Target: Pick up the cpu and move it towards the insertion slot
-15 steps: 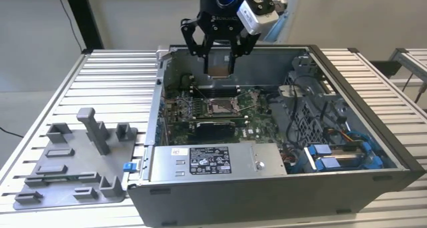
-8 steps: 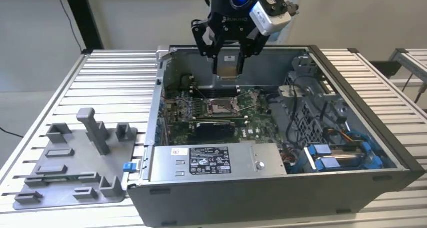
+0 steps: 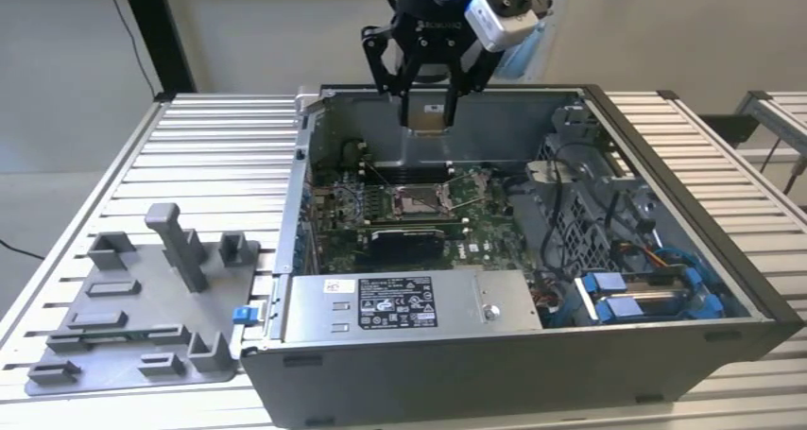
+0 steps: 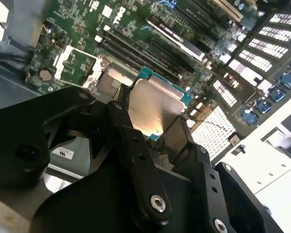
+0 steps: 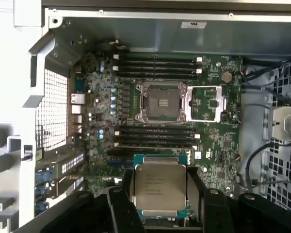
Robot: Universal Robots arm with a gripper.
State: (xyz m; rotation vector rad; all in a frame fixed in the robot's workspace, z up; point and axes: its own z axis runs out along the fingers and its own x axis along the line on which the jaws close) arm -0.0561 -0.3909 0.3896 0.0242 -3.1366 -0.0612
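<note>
Overhead, at the upper centre of the exterior view, the black two-fingered pincer (image 3: 430, 118) hangs above the rear wall of the open grey metal computer case (image 3: 681, 170). It is clenched on the cpu (image 5: 159, 187), a small thin square chip with a pale silvery top and teal-green edges. In both wrist views a black finger (image 5: 127, 187) presses each of two opposite sides of it. The chip is held flat in the air, touching nothing but the fingers.

Lower in the exterior view, near the middle of the frame, the insertion slot (image 3: 417, 200) sits on the green circuit board (image 3: 486, 233). It is a small square socket with a shiny metal frame and a brownish pin-grid centre, and it lies well apart from the chip. In the first wrist view its hinged metal plate (image 5: 206, 103) lies swung open just beside it, with rows of long black memory slots (image 5: 155, 133) between the socket and the held chip.

Along the case's near edge lies a silver box-shaped power supply (image 3: 403, 302). At the exterior view's left, a grey plastic tray (image 3: 139, 302) with blocks and posts rests on the slatted metal counter (image 3: 214, 156).
</note>
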